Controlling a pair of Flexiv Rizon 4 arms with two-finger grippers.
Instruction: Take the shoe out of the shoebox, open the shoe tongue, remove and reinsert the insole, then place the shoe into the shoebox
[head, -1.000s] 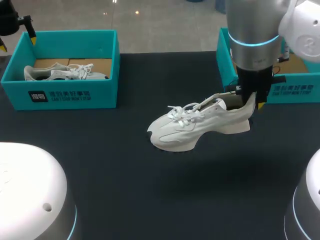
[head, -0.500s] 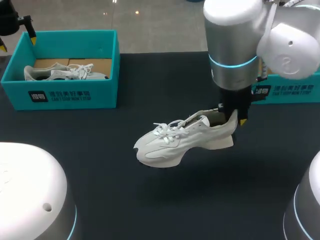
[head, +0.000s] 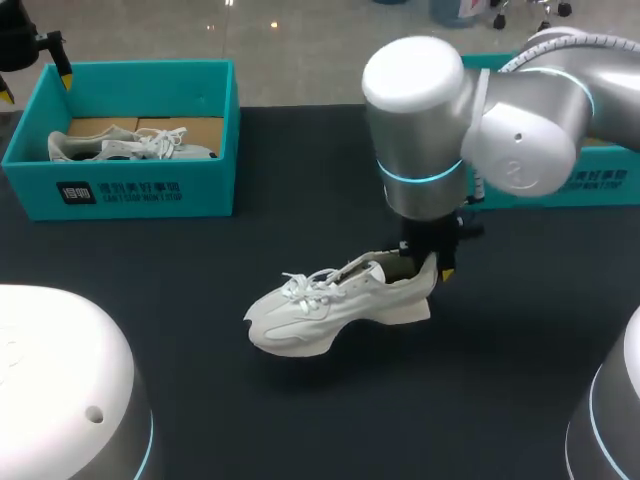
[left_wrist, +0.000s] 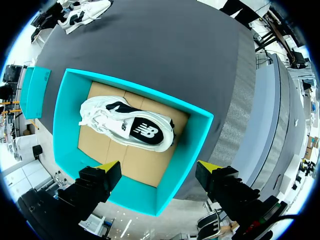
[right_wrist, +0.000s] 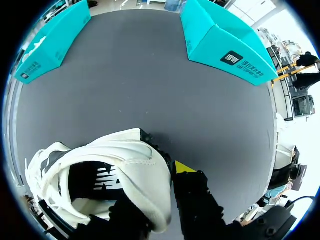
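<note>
Leftward goes the white shoe (head: 335, 308), carried from near the right shoebox (head: 600, 182) toward the middle of the table (head: 300, 420). It hangs by its heel, toe tipped low over the dark surface. The right tool (head: 428, 268) is clamped on the heel collar, one finger inside the shoe, one outside. Well apart, the left tool (left_wrist: 159, 167) hovers with its fingers apart above the left shoebox (head: 140, 190), where a second shoe (head: 130, 145) sits upright.

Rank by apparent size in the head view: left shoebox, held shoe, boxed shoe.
1. left shoebox
2. held shoe and boxed shoe: unranked; the held one is nearer, the boxed one is partly behind its wall.
</note>
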